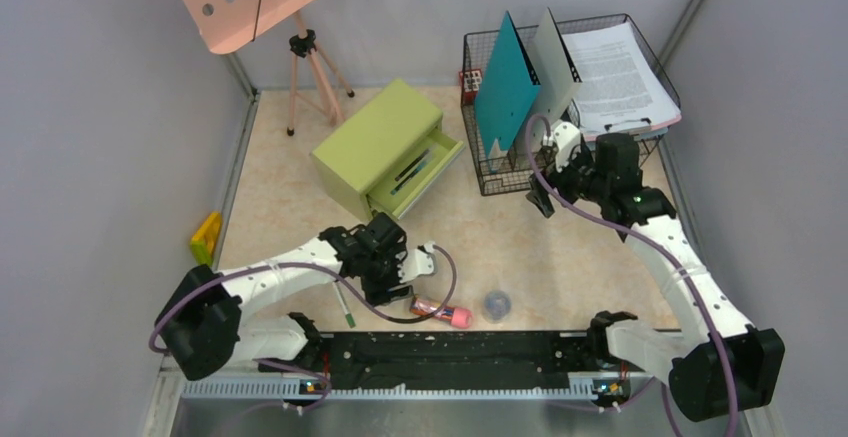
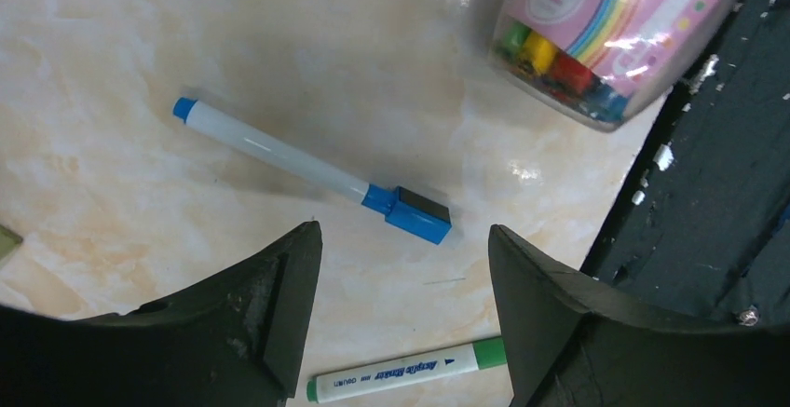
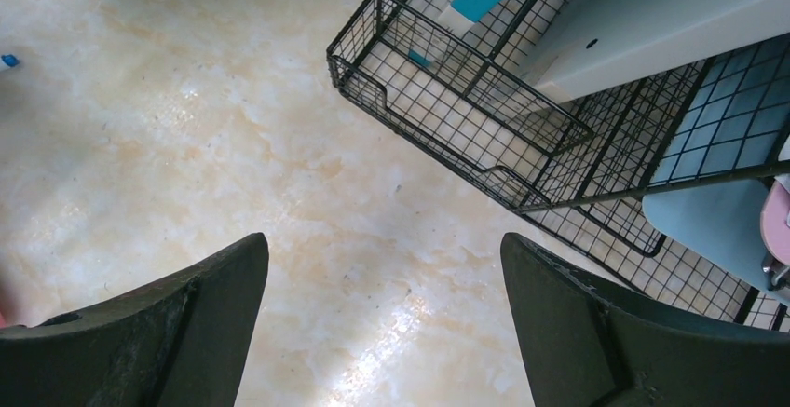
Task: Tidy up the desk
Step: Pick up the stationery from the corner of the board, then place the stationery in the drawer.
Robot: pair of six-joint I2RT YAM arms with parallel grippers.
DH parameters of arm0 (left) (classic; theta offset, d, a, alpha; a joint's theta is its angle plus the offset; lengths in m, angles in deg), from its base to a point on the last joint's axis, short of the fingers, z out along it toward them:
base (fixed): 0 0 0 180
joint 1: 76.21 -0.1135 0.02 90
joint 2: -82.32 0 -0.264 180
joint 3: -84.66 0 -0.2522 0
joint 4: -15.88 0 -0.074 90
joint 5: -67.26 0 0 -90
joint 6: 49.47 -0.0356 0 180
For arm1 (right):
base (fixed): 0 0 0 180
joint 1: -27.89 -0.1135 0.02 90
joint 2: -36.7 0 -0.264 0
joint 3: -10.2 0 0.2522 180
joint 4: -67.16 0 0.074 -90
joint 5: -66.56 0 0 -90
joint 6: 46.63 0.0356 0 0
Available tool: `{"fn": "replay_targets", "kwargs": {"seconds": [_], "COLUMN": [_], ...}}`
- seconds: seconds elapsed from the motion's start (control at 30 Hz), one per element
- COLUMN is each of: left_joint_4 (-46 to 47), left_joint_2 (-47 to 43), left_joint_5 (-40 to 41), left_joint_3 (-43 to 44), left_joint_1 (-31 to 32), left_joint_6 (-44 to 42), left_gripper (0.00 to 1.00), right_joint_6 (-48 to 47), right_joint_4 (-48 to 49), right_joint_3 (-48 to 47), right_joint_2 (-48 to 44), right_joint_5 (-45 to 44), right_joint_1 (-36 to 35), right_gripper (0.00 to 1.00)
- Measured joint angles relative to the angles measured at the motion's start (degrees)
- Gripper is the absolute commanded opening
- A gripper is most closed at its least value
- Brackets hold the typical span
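Desk [image 1: 500, 242] tidying looks to be at a pick-up step: the beige marbled top spreads under both arms, with pens loose near its front edge. The left gripper [image 2: 402, 239] hangs over that clutter with its jaws spread wide and nothing between them. The blue marker [image 2: 279, 157] lies flat and slanted just ahead of the gap. The likely next move is to close the jaws. The right gripper [image 3: 384, 244] is likewise wide open and empty, poised above bare tabletop beside the wire rack [image 3: 447, 109]. The left wrist view alone makes out the blue marker and the colours inside the crayon tub [image 2: 615, 25]. Only the top view shows the green drawer box [image 1: 380, 147] with 1 drawer open, a probable home for the pens.
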Motion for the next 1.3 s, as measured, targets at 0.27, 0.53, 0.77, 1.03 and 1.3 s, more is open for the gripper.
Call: {"fn": "replay_targets", "kwargs": {"seconds": [0.27,0.53,0.77,1.03,1.3], "left_joint_4": [3.3,3.0,1.3,-5.3,-13.8], "left_joint_2": [8.6,9.2,6.5,3.3,-1.0], "left_joint_5": [5.2,7.0,12.8,16.7,15.0], "left_joint_3": [1.3,1.8,-0.2,1.8,14.1], "left_joint_1": [2.5,2.7,2.7,2.7,2.7], "left_joint_6": [3.1,3.2,1.7,2.2,3.5], "left_gripper": [0.57,0.36,0.14,0.00,0.00], "right_joint_6": [-0.5,-1.0,-1.0,-1.0,-1.0], "right_joint_4": [-0.4,-0.9,-0.9,-0.8,-0.8], "right_joint_3": [0.1,1.1,1.1,1.1,1.1], "right_joint_2": [-0.5,-0.9,-0.9,-0.7,-0.7], "right_joint_5": [0.0,0.1,0.3,1.2,1.2], "right_joint_1": [0.3,0.4,0.4,0.4,0.4], "right_gripper": [0.92,0.92,0.92,0.91,0.91]}}
